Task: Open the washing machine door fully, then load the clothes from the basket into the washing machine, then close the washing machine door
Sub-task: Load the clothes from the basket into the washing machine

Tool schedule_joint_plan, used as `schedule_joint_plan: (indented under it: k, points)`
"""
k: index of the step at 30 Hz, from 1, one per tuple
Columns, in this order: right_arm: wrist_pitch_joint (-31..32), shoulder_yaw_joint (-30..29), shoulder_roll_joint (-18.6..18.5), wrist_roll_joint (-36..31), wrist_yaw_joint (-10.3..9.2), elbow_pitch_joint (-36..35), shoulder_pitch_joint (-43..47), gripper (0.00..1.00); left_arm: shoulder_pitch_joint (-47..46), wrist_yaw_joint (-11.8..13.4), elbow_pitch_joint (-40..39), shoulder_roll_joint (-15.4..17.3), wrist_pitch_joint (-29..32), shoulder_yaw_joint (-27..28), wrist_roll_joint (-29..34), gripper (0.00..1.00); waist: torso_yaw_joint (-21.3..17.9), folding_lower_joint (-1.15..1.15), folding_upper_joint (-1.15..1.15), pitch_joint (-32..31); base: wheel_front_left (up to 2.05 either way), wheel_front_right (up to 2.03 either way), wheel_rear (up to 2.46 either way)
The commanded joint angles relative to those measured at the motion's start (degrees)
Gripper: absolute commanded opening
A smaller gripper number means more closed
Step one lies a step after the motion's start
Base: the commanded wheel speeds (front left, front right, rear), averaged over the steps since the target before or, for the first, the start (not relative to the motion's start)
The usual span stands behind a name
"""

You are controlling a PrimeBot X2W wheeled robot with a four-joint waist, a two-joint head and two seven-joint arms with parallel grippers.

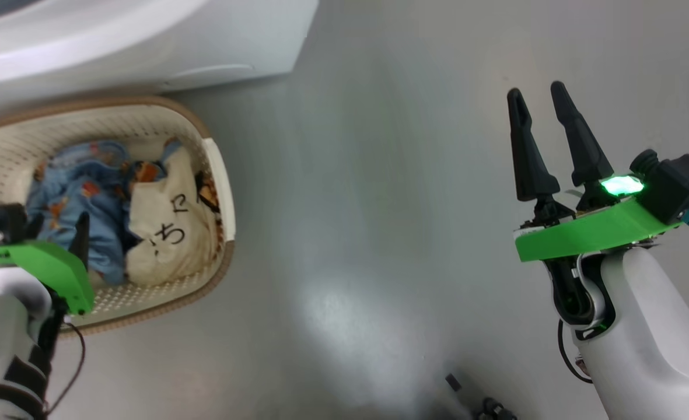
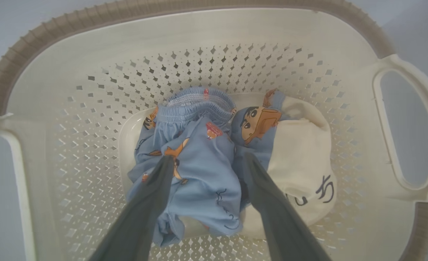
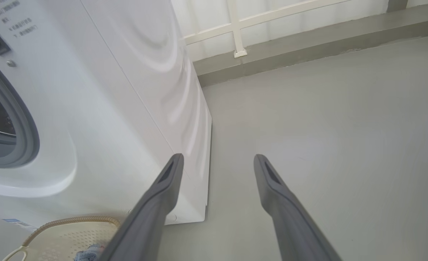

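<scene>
two garments (image 2: 300,156) lie in the basket (image 2: 90,16). loading step: left gripper (image 2: 209,157) hangs spread, empty, over the light blue garment (image 2: 199,141); next, drop and pinch it. right gripper (image 1: 537,90) spread, empty, well outside the basket.

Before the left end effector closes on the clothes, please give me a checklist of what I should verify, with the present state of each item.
1. Left end effector open: ok, its fingers stand wide apart.
2. Aimed at a garment: ok, the fingers straddle the bunched light blue garment.
3. Fingers already touching the cloth: cannot tell.
4. Cream garment free of the grasp: cannot tell; it lies against the blue one, beside one finger.
5. Basket next to the washing machine: ok.
6. Drum mouth uncovered: ok, the grey door seal is bare; door fully open: cannot tell.
7. Right end effector open, empty, above the floor: ok.
</scene>
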Motion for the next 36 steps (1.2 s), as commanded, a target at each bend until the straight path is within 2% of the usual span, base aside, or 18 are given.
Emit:
schedule_joint_plan:
  k: [1,10,19,35,36]
  points:
    - [-0.5,1.3,0.3,-0.8,0.32,-1.6,0.2,1.0,-0.7,0.0,0.2,3.3,0.5,0.6,0.5,1.0,-2.2,-0.01,0.0,3.6,0.0,0.0,0.0]
    - [-0.5,2.2,1.1,-0.9,0.32,-2.0,-1.3,1.0,-4.4,0.7,1.6,5.5,4.6,-0.6,0.9,1.0,-3.5,-0.01,0.0,6.6,0.0,0.0,0.0]
    - [-0.5,3.0,1.6,-0.9,0.32,-2.5,-2.2,1.0,-6.9,2.6,2.0,7.4,6.8,-1.6,1.3,1.0,-4.6,-0.01,0.0,8.7,0.0,0.0,0.0]
    - [-0.5,5.0,2.6,-0.8,0.32,-3.7,-2.9,1.0,-9.0,4.4,2.2,9.6,11.1,-3.3,1.6,1.0,-7.1,-0.01,0.0,11.4,0.0,0.0,0.0]
    - [-0.5,5.1,2.6,-0.8,0.32,-3.8,-2.9,1.0,-9.0,4.4,2.2,9.7,11.5,-3.5,1.7,0.64,-7.2,-0.01,0.0,11.4,0.0,0.0,0.0]
